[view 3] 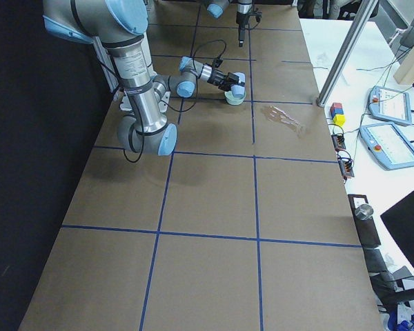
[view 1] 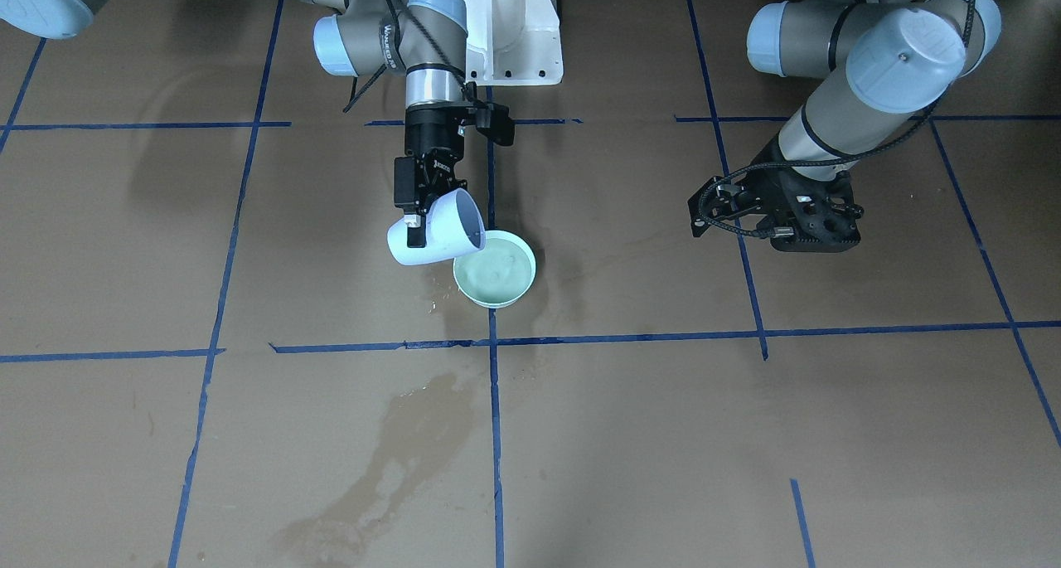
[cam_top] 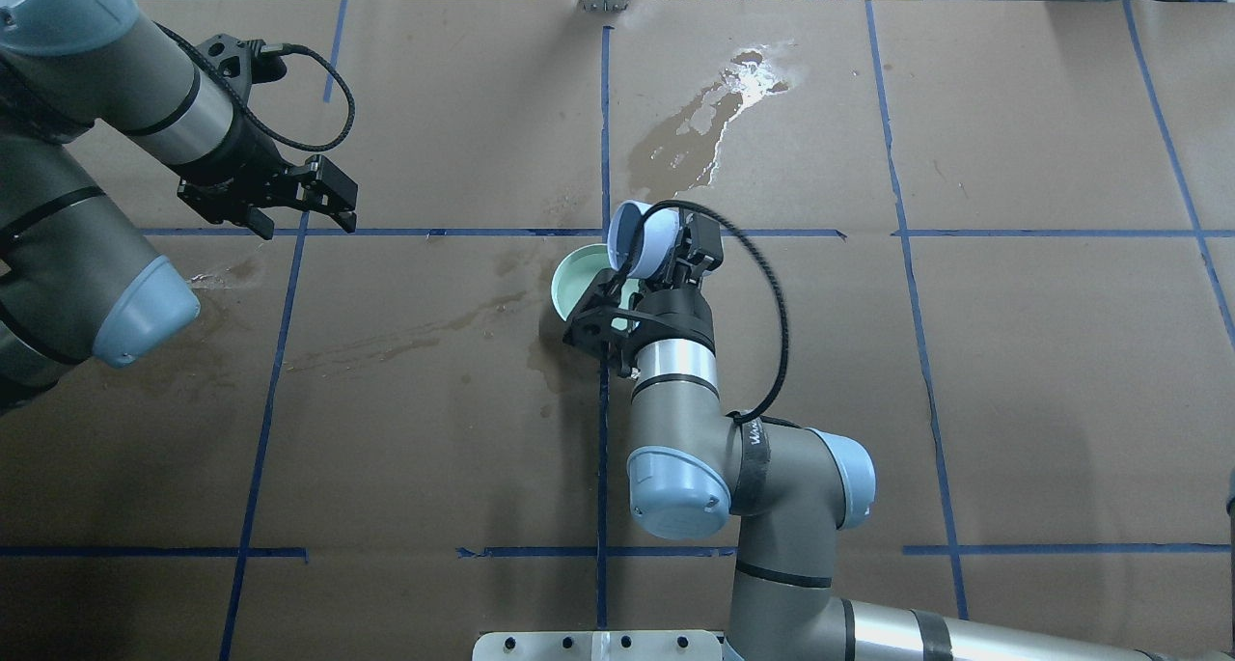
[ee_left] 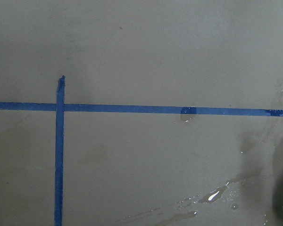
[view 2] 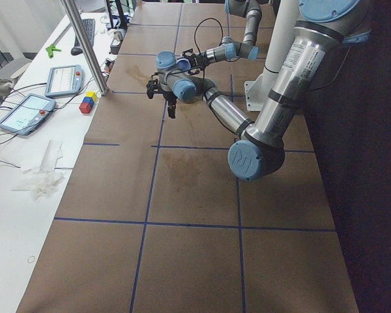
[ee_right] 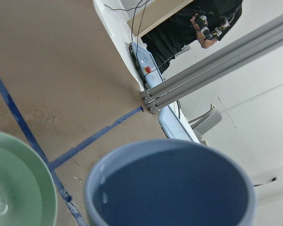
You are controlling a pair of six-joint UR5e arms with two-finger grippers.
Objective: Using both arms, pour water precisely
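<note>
Grips the pale blue cup (view 1: 448, 220) in the right tool (view 1: 419, 225), closed on its wall, tipped with lip over the rim of the mint-green bowl (view 1: 535, 274) at the middle of the table (view 1: 746, 435). Shows the water (view 1: 496, 274) pooled in that bowl, faintly rippled. Holds the left tool (cam_top: 303, 223) open, empty, above bare table, well apart. Dark wet stains (view 1: 398, 444) nearby.
</note>
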